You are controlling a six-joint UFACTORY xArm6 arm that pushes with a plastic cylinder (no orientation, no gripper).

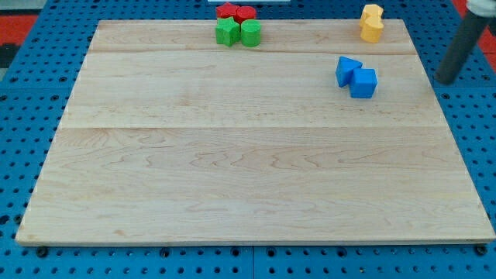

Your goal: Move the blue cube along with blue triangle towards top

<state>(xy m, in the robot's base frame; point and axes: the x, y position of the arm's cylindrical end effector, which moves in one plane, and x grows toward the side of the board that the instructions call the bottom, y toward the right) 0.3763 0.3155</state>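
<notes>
The blue cube (363, 83) sits on the wooden board (248, 155) at the upper right. The blue triangle (346, 70) touches it on its upper left side. My tip (446, 80) is at the view's right edge, just off the board's right side, to the right of the blue cube and well apart from it. The dark rod slants up to the view's top right corner.
Two yellow blocks (372, 23) stand together at the board's top right, above the blue pair. Two red blocks (235, 12) and two green blocks (238, 32) cluster at the top middle edge. A blue pegboard (23, 116) surrounds the board.
</notes>
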